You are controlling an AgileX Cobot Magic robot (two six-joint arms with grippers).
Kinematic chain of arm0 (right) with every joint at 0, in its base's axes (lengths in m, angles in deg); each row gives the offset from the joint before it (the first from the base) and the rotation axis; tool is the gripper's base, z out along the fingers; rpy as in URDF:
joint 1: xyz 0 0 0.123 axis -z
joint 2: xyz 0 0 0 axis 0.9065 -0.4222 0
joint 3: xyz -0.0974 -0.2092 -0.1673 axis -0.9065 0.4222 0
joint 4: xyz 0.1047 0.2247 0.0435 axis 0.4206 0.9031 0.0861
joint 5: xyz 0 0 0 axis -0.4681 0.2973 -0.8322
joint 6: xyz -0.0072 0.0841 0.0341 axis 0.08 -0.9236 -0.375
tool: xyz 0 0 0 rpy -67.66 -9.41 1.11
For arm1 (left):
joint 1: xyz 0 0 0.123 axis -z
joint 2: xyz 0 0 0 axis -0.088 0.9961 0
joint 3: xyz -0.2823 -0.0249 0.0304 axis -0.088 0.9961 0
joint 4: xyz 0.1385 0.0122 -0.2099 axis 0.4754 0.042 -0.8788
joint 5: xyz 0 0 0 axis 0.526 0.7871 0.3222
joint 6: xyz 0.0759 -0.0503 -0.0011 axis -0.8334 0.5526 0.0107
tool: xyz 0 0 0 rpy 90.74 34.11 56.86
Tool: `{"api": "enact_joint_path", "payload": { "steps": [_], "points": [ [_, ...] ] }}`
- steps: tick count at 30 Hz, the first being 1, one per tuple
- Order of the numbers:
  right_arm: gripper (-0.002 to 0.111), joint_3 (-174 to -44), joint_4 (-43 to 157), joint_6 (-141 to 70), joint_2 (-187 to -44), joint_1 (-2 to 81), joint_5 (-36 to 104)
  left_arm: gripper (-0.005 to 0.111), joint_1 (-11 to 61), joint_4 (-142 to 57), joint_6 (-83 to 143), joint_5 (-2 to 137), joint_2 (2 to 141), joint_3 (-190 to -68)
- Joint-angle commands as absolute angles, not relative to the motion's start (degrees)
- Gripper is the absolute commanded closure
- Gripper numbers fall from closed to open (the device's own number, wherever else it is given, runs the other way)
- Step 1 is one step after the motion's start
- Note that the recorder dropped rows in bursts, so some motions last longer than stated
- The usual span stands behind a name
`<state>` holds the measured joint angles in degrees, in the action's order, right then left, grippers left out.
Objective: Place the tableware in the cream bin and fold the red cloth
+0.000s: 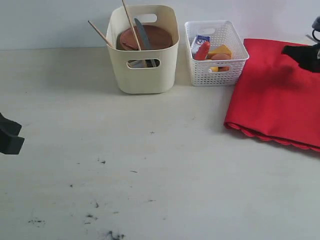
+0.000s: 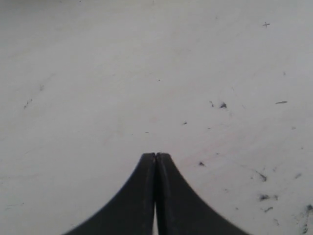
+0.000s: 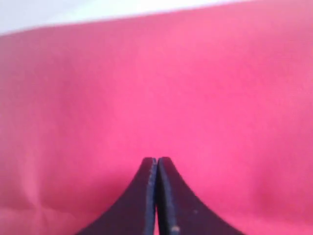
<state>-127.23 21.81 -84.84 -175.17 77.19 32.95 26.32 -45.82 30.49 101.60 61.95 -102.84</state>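
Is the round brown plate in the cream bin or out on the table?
In. The brown plate sits within the walls of the cream bin, behind the knife.

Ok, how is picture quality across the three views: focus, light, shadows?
Exterior view: soft even light, only a faint shadow by the cream bin, red cloth strongly saturated. Left wrist view: table specks fairly sharp, shut left claw a featureless dark shape. Right wrist view: the cloth is out of focus, no weave visible; right claw dark, edges soft.
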Motion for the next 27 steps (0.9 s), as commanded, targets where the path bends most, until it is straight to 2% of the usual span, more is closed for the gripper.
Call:
{"api": "enact_joint_path", "payload": {
  "steps": [1, 6, 11, 19, 27],
  "points": [
    [0.108, -134.03, 22.32, -84.34, -174.43, 76.32, 43.39, 0.105, 26.17, -45.57, 31.31, 102.55, 61.74, -102.71],
    [0.108, -134.89, 22.70, -83.82, -169.82, 77.88, 61.78, 0.105, 26.17, -44.78, 31.31, 102.80, 61.74, -102.71],
    [0.108, -130.62, 23.98, -80.82, -167.04, 80.53, 69.84, 0.105, 26.17, -42.95, 31.31, 102.80, 61.74, -102.71],
    [0.108, -122.34, 26.11, -79.79, -168.59, 81.39, 65.08, 0.105, 26.17, -42.84, 31.31, 102.59, 61.74, -102.71],
    [0.108, -122.71, 21.92, -77.04, -172.07, 81.50, 55.87, 0.105, 26.17, -42.84, 31.31, 102.59, 61.74, -102.71]
  ]
}}
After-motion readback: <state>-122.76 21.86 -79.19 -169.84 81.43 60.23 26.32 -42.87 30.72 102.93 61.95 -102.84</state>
